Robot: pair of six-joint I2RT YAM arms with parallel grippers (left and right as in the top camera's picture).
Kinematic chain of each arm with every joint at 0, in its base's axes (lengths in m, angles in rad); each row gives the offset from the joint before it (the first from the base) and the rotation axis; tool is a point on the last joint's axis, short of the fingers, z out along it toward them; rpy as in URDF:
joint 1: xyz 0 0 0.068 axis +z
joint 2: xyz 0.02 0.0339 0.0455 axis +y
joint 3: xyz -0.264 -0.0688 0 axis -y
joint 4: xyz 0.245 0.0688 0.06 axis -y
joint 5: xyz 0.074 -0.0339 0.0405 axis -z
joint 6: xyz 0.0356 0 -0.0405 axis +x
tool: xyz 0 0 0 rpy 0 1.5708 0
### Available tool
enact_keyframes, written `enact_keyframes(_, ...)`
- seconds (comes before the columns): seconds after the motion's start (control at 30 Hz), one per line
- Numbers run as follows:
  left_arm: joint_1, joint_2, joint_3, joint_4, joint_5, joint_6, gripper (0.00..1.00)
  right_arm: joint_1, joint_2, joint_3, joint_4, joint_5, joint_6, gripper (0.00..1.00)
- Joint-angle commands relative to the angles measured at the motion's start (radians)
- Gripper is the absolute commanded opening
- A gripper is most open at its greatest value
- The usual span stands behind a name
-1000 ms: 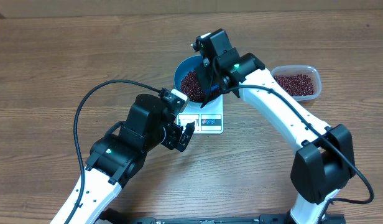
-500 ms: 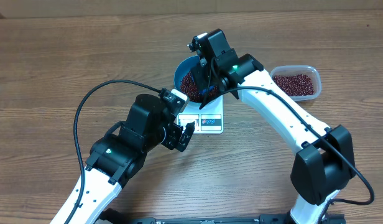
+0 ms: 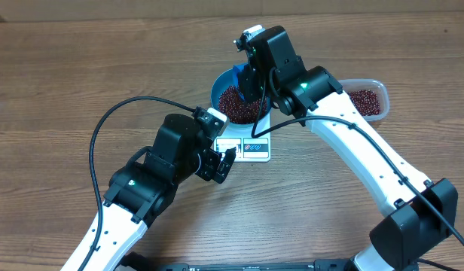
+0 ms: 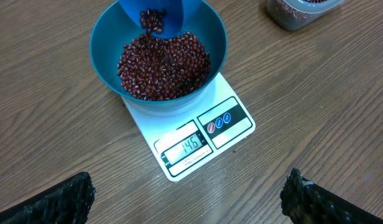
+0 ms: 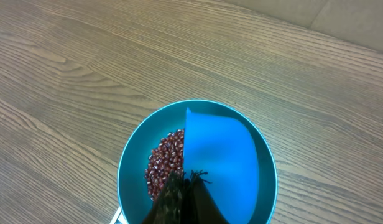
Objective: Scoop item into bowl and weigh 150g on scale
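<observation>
1. Beans (image 4: 163, 62): tiny, dark red-brown, glossy, loose heap in blue bowl (image 4: 104, 43); a few more in scoop (image 5: 219, 155) tilted over bowl.
2. Bowl sits on white scale (image 4: 235, 124); display reads 146.
3. R gripper (image 5: 182, 196) clamped on scoop. L gripper (image 4: 186, 199) wide apart, empty, near scale front.

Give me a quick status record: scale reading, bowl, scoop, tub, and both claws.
scale: white scale, carrying the bowl
display: display reads 146
bowl: blue bowl, centred on the scale
contents: pile of red-brown beans in the bowl
scoop: blue scoop tipped over the bowl, a few beans at its lip
right claw: right claw shut on the scoop
left claw: left claw open, holding nothing, at the scale's front
tub: clear tub of beans beside the scale
</observation>
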State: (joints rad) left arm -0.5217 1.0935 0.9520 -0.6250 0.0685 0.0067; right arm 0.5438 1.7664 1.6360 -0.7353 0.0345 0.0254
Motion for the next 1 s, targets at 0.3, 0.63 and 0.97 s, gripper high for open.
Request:
enact_keyframes(0.3, 0.006, 0.013, 0.019, 0.000, 0.010, 0.013, 1.00, 0.010, -0.026, 0.009, -0.023, 0.161, -0.061, 0.04)
enact_keyframes(0.63, 0.006, 0.021, 0.019, 0.000, 0.010, 0.013, 0.99, 0.011, -0.026, 0.009, -0.026, 0.163, -0.060, 0.04)
enact_keyframes(0.97, 0.006, 0.037, 0.019, -0.005, 0.010, 0.013, 0.99, 0.011, -0.026, 0.009, -0.026, 0.163, -0.060, 0.04)
